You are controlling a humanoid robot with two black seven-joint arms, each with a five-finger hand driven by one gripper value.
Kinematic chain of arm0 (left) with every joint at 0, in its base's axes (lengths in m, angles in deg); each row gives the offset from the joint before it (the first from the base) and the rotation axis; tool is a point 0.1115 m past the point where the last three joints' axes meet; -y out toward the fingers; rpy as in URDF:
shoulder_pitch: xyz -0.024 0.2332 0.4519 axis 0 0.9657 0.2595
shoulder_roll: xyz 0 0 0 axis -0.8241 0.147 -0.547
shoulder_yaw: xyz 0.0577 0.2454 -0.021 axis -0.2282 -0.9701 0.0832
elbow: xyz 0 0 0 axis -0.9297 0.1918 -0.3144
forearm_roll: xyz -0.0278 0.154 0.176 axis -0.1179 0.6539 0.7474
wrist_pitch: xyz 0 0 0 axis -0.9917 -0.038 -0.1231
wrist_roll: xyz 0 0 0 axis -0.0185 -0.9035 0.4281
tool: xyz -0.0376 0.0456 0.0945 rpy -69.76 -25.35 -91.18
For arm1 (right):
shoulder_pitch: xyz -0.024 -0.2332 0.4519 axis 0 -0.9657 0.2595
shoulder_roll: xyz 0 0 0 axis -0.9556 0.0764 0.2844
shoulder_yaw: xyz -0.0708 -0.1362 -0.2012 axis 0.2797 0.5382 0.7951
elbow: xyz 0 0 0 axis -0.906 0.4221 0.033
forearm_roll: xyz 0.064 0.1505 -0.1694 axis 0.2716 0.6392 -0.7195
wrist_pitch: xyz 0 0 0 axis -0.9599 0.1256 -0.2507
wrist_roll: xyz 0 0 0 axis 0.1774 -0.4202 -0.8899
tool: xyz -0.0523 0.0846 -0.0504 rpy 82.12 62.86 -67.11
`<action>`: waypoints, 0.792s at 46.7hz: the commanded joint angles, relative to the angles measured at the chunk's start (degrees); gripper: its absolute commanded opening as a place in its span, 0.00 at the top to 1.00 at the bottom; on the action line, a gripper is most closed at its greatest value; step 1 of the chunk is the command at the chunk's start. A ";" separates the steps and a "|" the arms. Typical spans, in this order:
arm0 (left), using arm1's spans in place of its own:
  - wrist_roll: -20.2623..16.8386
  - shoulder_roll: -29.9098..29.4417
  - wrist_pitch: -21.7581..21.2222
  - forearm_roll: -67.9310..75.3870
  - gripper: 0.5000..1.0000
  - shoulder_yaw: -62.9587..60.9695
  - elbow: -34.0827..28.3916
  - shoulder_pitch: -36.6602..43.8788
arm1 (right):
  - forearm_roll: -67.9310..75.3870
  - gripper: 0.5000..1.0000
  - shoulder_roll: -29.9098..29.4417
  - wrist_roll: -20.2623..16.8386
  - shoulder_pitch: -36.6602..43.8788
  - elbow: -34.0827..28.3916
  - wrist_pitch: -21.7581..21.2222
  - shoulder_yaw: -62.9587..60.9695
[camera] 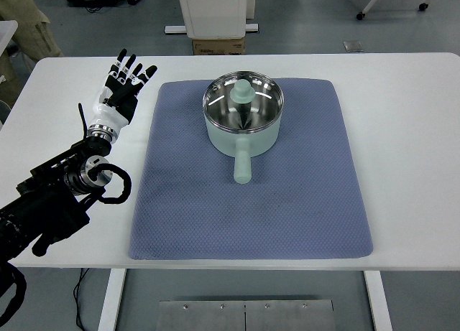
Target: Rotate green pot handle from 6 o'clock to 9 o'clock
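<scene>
Pot (243,121), light green outside and shiny metal inside, stands on the upper middle part of a blue-grey mat (302,202) that covers the centre of a white table (410,130). Its handle (243,166) points straight down in the picture, toward the robot's side. A light green knob (241,92) stands on top of the pot's glass lid. The left hand (122,90) is over the bare table just beside the mat's left edge, well apart from the pot. Its fingers are stretched out and spread, holding nothing. The black arm (57,194) comes in from the lower left.
</scene>
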 commanded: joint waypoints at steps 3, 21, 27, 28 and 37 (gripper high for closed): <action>-0.18 0.15 0.00 0.00 0.00 0.00 0.08 -0.07 | 0.00 0.00 0.00 0.00 0.00 -0.02 -0.01 0.00; -0.18 0.06 0.00 0.00 0.00 0.00 0.08 -0.07 | 0.00 0.00 0.00 0.00 0.00 -0.02 -0.01 0.00; -0.18 0.06 0.00 0.00 0.00 0.00 -0.01 -0.16 | 0.00 0.00 0.00 0.00 0.00 -0.02 -0.01 0.00; -0.18 -0.03 0.00 0.00 0.00 0.00 -0.01 -0.16 | 0.00 0.00 0.00 0.00 0.00 -0.02 -0.01 0.00; -0.18 -0.11 -0.09 0.00 0.00 0.00 0.08 -0.33 | 0.00 0.00 0.00 0.00 0.00 0.07 -0.01 0.00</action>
